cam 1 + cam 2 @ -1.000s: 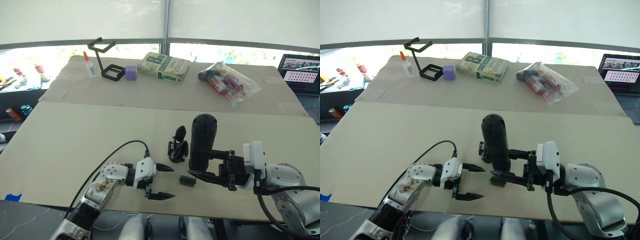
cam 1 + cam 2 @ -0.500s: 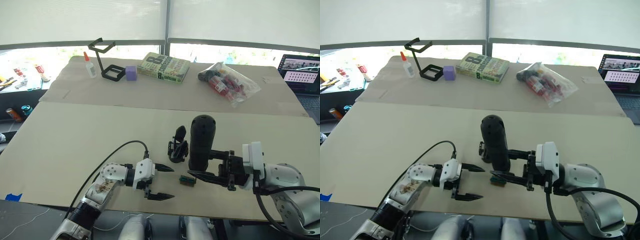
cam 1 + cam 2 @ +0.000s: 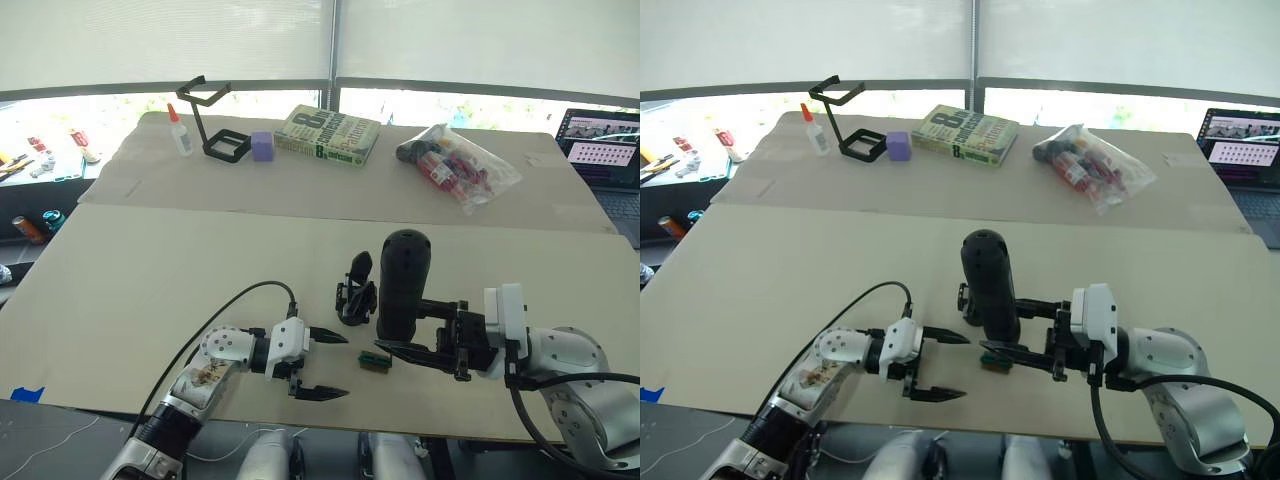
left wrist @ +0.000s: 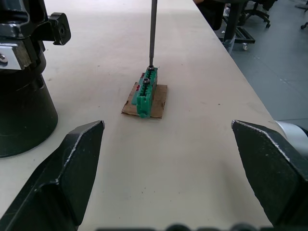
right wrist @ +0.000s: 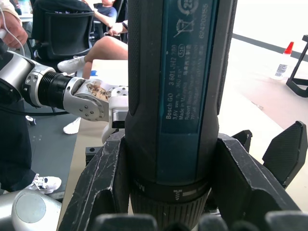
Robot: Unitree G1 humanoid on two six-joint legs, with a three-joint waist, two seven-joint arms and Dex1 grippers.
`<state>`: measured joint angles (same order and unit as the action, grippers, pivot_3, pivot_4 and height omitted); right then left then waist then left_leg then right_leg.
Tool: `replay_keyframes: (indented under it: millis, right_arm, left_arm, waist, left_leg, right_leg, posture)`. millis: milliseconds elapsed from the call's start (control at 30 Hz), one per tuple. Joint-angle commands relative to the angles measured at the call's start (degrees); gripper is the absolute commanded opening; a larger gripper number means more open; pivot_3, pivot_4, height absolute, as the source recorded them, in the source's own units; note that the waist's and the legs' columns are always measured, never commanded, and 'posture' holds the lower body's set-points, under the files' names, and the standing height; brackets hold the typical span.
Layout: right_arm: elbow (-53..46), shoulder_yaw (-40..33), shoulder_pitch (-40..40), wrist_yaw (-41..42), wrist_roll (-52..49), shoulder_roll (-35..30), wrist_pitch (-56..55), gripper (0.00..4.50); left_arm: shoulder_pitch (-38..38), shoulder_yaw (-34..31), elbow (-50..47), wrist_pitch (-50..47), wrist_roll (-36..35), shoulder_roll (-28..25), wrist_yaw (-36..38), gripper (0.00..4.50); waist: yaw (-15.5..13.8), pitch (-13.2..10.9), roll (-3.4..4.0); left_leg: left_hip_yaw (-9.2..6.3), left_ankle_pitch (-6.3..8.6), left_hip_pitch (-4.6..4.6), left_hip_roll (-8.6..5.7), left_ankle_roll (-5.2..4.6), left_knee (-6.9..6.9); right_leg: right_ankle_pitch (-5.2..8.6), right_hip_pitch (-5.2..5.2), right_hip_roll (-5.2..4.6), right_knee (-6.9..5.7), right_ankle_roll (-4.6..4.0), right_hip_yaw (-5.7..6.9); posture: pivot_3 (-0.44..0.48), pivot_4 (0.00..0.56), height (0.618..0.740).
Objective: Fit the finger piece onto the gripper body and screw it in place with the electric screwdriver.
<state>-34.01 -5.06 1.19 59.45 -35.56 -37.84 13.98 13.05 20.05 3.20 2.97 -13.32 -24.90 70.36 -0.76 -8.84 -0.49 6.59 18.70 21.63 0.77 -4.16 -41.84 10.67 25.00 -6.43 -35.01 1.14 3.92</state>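
My right gripper [image 3: 402, 325] is shut on the electric screwdriver [image 3: 402, 285], a thick black tool held upright near the table's front. Its thin metal bit [image 4: 152, 33] points down onto a screw head in a small green block [image 4: 147, 91] lying on a scrap of card. Just left of the screwdriver stands the gripper body [image 3: 352, 292], chunky and black, with a pointed finger sticking up. My left gripper [image 3: 347, 366] is open close to the front edge, left of the green block, with nothing between its fingers. The finger piece is in plain view.
Along the back of the table stand a glue bottle [image 3: 179, 130], a black wire stand [image 3: 212, 120], a purple block [image 3: 262, 146], a book [image 3: 327, 135] and a clear bag of items [image 3: 458, 165]. A laptop [image 3: 603, 140] sits at the far right. The table's front edge [image 3: 300, 425] is close.
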Motion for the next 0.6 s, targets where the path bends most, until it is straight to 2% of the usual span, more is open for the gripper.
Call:
replay_keyframes:
  millis: [33,600]
  right_arm:
    - [-1.11,-1.16,-0.7,0.03,-0.95,0.41,-2.24,1.93]
    - [-1.18,-0.79,-0.33,-0.23,-0.84,1.17,-1.85,1.93]
  left_arm:
    - [-0.79,0.37,1.86,1.11,0.57,0.07,0.17,4.5]
    - [-1.91,0.91,-0.29,0.54,0.42,0.04,-0.73,4.5]
  waist:
    - [0.01,0.0,0.0]
    - [0.01,0.01,0.01]
  left_leg:
    - [0.0,0.0,0.0,0.0,0.0,0.0]
    - [0.0,0.04,-0.1,0.01,-0.06,0.01]
  right_leg:
    - [0.0,0.0,0.0,0.0,0.0,0.0]
    - [0.0,-0.07,-0.03,0.01,0.0,-0.01]
  posture:
    - [0.0,0.15,0.74]
    - [0.0,0.15,0.74]
